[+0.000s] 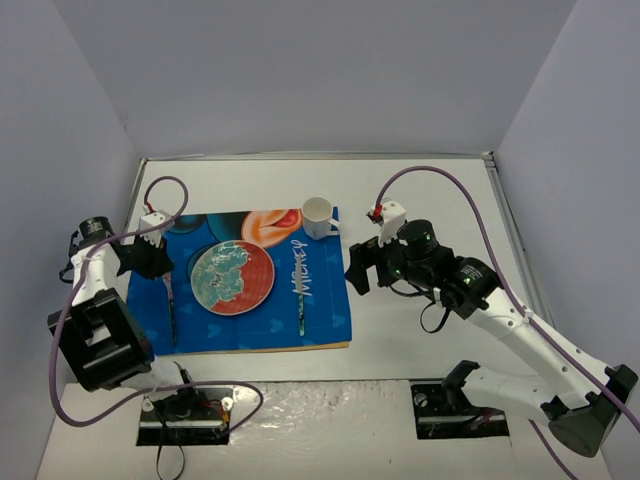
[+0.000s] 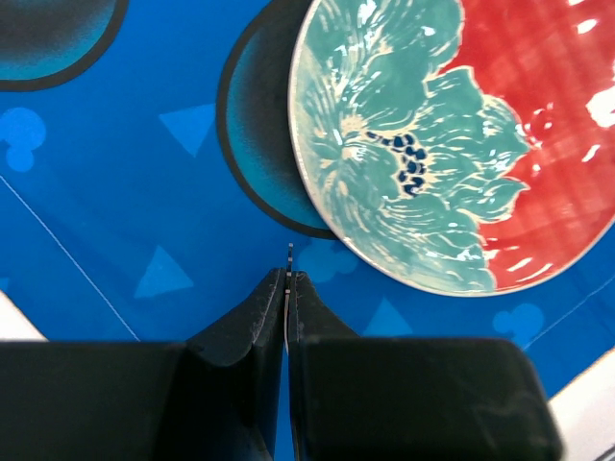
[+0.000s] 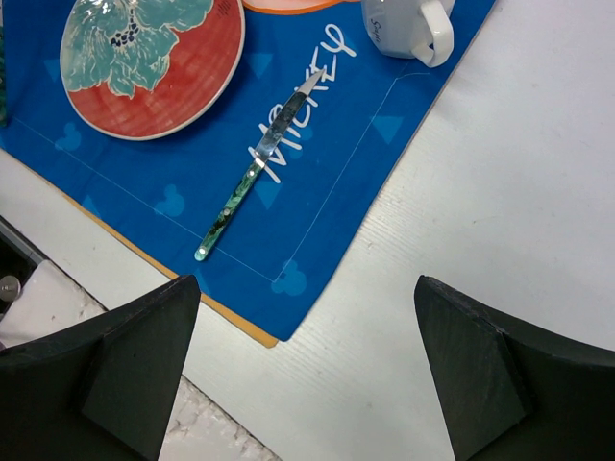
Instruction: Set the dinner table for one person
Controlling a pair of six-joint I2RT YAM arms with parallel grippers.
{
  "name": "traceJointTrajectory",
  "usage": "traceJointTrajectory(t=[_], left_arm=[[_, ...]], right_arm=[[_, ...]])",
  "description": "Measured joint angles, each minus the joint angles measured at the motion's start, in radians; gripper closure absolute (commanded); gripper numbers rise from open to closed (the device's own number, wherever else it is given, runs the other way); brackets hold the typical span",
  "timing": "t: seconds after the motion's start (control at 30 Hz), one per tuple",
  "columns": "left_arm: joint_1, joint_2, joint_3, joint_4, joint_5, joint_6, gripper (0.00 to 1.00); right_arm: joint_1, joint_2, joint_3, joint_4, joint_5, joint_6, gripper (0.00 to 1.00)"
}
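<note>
Clamped together, the black left gripper (image 2: 289, 279) pinches a slim metal utensil (image 1: 171, 310) beside a round red-and-teal floral plate (image 1: 232, 277) on the blue Mickey placemat (image 1: 250, 332); a green-handled knife (image 3: 252, 182) and white ceramic mug (image 1: 318, 217) sit further right, where the right gripper (image 3: 306, 288) hangs wide apart above the large white rectangular dinner table (image 1: 430, 200) beneath everything.
</note>
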Motion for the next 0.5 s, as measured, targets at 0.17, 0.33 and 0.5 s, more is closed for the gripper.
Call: traceJointTrajectory(t=[0.17,0.33,0.5], left_arm=[[0.001,0.074,0.035,-0.002,-0.004,0.020,0.98],[0.000,0.117,0.059,-0.001,-0.008,0.033,0.98],[0.000,0.156,0.079,0.004,-0.007,0.047,0.97]], right_arm=[[0.000,0.002,0.000,-0.006,0.004,-0.003,0.09],[0.000,0.011,0.000,-0.008,0.008,-0.005,0.09],[0.000,0.023,0.000,-0.008,0.010,-0.006,0.09]])
